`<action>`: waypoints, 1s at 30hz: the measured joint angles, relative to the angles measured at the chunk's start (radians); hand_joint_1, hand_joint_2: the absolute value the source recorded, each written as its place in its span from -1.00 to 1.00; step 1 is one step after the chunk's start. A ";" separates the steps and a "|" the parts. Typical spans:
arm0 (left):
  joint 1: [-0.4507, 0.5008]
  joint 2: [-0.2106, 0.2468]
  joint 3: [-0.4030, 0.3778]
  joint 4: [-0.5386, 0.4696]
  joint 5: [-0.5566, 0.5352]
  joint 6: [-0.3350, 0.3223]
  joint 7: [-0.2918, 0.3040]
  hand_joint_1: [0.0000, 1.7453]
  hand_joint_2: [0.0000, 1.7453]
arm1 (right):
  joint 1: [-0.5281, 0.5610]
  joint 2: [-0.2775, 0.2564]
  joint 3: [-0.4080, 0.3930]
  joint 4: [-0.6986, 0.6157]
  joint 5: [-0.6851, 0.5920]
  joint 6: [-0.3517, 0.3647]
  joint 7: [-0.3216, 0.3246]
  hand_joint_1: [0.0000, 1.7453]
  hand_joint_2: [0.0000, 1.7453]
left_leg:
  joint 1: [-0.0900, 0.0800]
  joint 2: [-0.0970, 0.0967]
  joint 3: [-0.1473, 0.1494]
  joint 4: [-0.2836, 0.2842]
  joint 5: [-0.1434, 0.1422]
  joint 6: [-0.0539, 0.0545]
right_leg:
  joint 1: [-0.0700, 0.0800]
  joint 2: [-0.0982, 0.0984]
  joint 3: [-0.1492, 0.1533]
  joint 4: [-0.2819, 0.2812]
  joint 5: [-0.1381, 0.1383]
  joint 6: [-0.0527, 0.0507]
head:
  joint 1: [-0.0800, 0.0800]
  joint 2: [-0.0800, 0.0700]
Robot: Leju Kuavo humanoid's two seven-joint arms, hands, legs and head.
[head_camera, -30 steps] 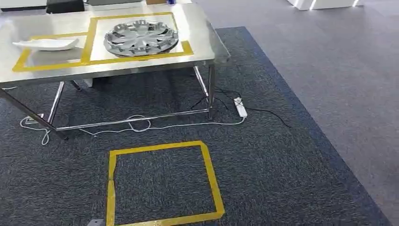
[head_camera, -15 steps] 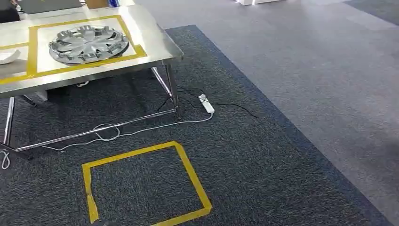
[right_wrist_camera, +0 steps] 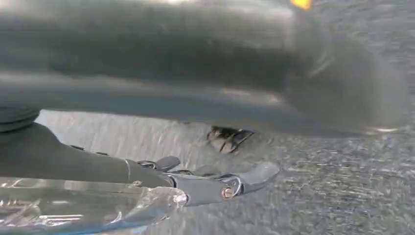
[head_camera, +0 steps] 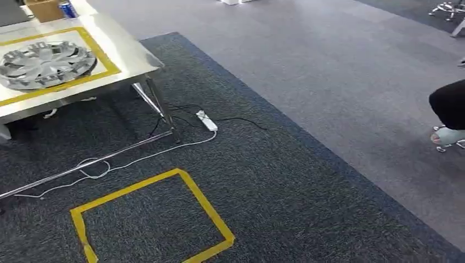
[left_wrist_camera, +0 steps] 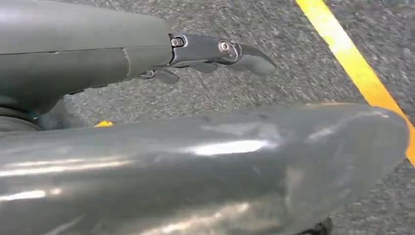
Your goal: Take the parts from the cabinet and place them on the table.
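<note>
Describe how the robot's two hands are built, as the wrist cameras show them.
The left hand has a smooth grey cover and dark metallic fingers joined by silver screws, with rounded grey tips. The right hand looks alike: a grey cover, dark fingers with a brass-coloured screw and a paler rounded tip. A large glossy grey thumb casing lies beside each. No cables or markings show.

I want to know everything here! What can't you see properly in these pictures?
- Hubcap on the table, head view: the picture's left edge cuts it off.
- Person, head view: cut off at the right edge.
- Left robot hand, left wrist view: cut off at the left edge.
- Right robot hand, right wrist view: a clear wrap hides part of it.
</note>
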 joint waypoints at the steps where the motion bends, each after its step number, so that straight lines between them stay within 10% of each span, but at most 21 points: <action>1: -0.002 -0.002 0.001 0.000 0.001 0.002 0.000 -1.00 -1.00 | -0.001 0.003 -0.032 0.000 -0.023 0.008 -0.008 -1.00 -1.00 | 0.002 0.010 0.002 -0.001 -0.003 -0.007 | 0.000 0.010 0.002 -0.003 0.003 -0.008 | 0.000 0.000; 4: -0.001 -0.008 0.008 0.000 0.006 0.004 -0.001 -1.00 -1.00 | -0.013 0.013 -0.120 -0.001 -0.070 0.024 -0.029 -1.00 -1.00 | 0.006 -0.082 -0.049 0.117 -0.093 -0.017 | -0.006 0.039 0.003 -0.009 0.015 -0.027 | -0.009 0.000; 7: 0.006 -0.011 0.018 0.000 0.008 0.005 -0.001 -1.00 -1.00 | -0.016 0.021 -0.178 -0.001 -0.091 0.024 -0.040 -1.00 -1.00 | 0.004 -0.102 -0.153 0.329 -0.169 -0.014 | -0.002 0.082 -0.006 -0.008 0.019 -0.031 | -0.011 0.000; 10: 0.005 -0.012 0.023 0.000 0.012 0.005 -0.001 -1.00 -1.00 | -0.018 0.026 -0.219 -0.001 -0.114 0.020 -0.061 -1.00 -1.00 | 0.004 -0.115 -0.092 0.187 -0.058 -0.003 | -0.001 0.127 -0.004 -0.008 0.023 -0.025 | -0.011 0.000; 12: 0.005 -0.013 0.028 0.000 0.029 -0.002 -0.002 -1.00 -1.00 | -0.021 0.029 -0.244 -0.001 -0.134 0.026 -0.077 -1.00 -1.00 | 0.008 -0.197 -0.020 0.034 -0.002 0.003 | -0.001 0.152 -0.006 -0.006 0.026 -0.016 | -0.012 0.000; 13: 0.004 -0.016 0.035 0.000 0.044 -0.007 -0.003 -1.00 -1.00 | -0.025 0.029 -0.255 -0.002 -0.145 0.032 -0.085 -1.00 -1.00 | 0.013 -0.199 -0.013 0.008 -0.012 0.003 | 0.003 0.167 -0.015 0.002 0.025 -0.012 | -0.012 0.000; 17: -0.001 -0.026 0.049 0.000 0.061 -0.012 -0.003 -1.00 -1.00 | -0.016 0.032 -0.265 -0.006 -0.168 0.044 -0.101 -1.00 -1.00 | 0.012 -0.151 -0.012 0.006 -0.002 0.025 | -0.005 0.195 -0.029 -0.008 0.035 0.014 | -0.014 0.000; 19: -0.001 -0.024 0.052 0.000 0.061 -0.012 -0.005 -1.00 -1.00 | -0.020 0.034 -0.265 -0.006 -0.175 0.048 -0.107 -1.00 -1.00 | 0.009 -0.128 -0.012 0.006 -0.003 0.037 | 0.000 0.086 -0.068 0.077 -0.027 0.019 | 0.002 0.000; 22: 0.007 -0.027 0.058 0.000 0.063 -0.011 -0.006 -1.00 -1.00 | -0.026 0.034 -0.266 -0.006 -0.190 0.056 -0.111 -1.00 -1.00 | 0.002 -0.077 -0.012 0.006 -0.005 0.039 | -0.004 0.046 -0.177 0.313 -0.130 0.030 | 0.003 0.000; 25: 0.003 -0.028 0.064 0.000 0.064 -0.010 -0.006 -1.00 -1.00 | -0.024 0.035 -0.266 -0.006 -0.197 0.060 -0.114 -1.00 -1.00 | 0.002 -0.038 -0.005 0.006 -0.011 0.035 | -0.006 0.036 -0.102 0.192 -0.053 0.030 | 0.003 0.000; 27: 0.002 -0.030 0.066 0.000 0.065 -0.010 -0.006 -1.00 -1.00 | -0.025 0.035 -0.266 -0.008 -0.202 0.062 -0.117 -1.00 -1.00 | -0.002 -0.018 0.006 0.007 -0.018 0.025 | -0.004 -0.038 0.002 0.012 0.003 0.026 | 0.003 0.000; 30: 0.000 -0.029 0.066 0.000 0.046 -0.005 -0.006 -1.00 -1.00 | -0.030 0.039 -0.266 -0.009 -0.210 0.066 -0.119 -1.00 -1.00 | -0.006 0.006 0.011 0.008 -0.021 0.008 | 0.003 -0.012 -0.002 0.007 0.003 0.001 | 0.000 0.000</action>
